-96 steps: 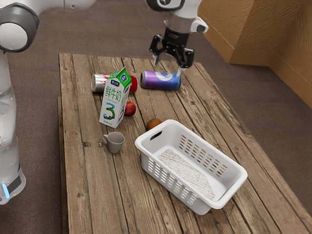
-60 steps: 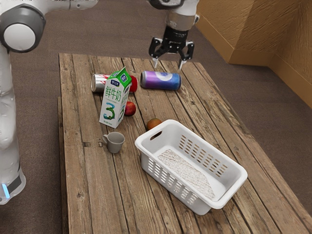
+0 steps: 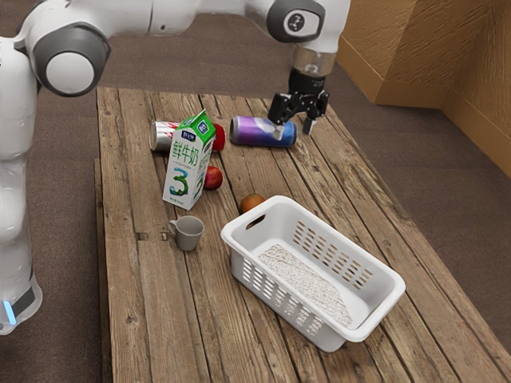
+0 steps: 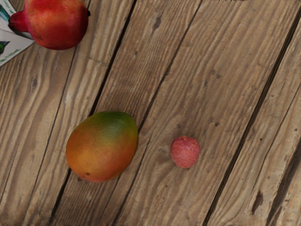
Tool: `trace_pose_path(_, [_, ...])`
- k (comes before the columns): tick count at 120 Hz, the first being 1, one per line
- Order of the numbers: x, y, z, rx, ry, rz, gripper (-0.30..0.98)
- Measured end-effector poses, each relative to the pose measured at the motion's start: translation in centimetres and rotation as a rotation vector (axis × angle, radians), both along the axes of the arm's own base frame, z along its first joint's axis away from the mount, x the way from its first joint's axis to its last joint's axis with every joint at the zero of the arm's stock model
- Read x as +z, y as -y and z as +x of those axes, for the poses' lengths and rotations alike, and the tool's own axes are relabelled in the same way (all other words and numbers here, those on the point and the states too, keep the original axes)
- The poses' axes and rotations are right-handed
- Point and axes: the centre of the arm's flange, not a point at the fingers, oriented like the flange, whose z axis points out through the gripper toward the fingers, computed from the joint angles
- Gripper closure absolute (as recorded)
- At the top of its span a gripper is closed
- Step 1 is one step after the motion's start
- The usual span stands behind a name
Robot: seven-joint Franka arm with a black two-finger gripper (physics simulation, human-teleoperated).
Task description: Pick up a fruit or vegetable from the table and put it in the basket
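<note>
1. Fruit, general: the mango [image 4: 102, 147], the small pink fruit [image 4: 185, 152] and the pomegranate [image 4: 57, 23] are located on the desk [image 3: 148, 275], outside the basket.
2. Mango: positioned between the other two fruits, nearer the small pink fruit and apart from both. In the exterior view it is partly hidden by the basket rim; whether the basket is touched cannot be told.
3. Pomegranate: positioned close beside the milk carton [image 3: 186, 163], with its crown directed at the carton.
4. Gripper [image 3: 293, 129]: held raised above the desk. The jaws are set wide apart. In the exterior view, one fingertip is seen against the purple-blue can [image 3: 259, 132].
5. Basket [image 3: 319, 215]: white, slotted, seated upright on the desk; its handle opening is directed toward the carton end.
6. Mug [image 3: 188, 232]: grey, upright, placed between the carton and the basket, toward the exterior view's left.
7. Cans: the purple-blue can is laid on its side. The red and silver can [image 3: 162, 136] is also laid on its side, partly hidden by the upright carton.
</note>
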Motion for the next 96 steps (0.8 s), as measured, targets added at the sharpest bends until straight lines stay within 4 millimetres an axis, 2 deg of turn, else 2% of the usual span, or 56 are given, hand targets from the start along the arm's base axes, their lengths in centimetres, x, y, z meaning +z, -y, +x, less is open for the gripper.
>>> trace_pose_path(16, [-1.3, -0.8, 0.6, 0.081, -0.024, 0.000, 0.00])
trace_pose_path(25, [-3.3, -0.9, 1.3, 0.112, -0.056, 0.000, 0.00])
trace_pose_path(35, [-5.2, -1.0, 0.8, 0.146, -0.080, 0.001, 0.00])
trace_pose_path(39, [-6.3, -0.8, 0.0, 0.158, -0.093, 0.000, 0.00])
trace_pose_path(46, [-8.2, -0.1, -2.4, 0.172, -0.108, -0.001, 0.00])
trace_pose_path(58, [-10.0, 1.2, -4.5, 0.187, -0.090, 0.002, 0.00])
trace_pose_path(83, [-11.0, 3.4, -5.7, 0.201, -0.028, 0.006, 0.00])
trace_pose_path(96, [-11.2, 3.4, -5.9, 0.220, -0.011, 0.003, 0.00])
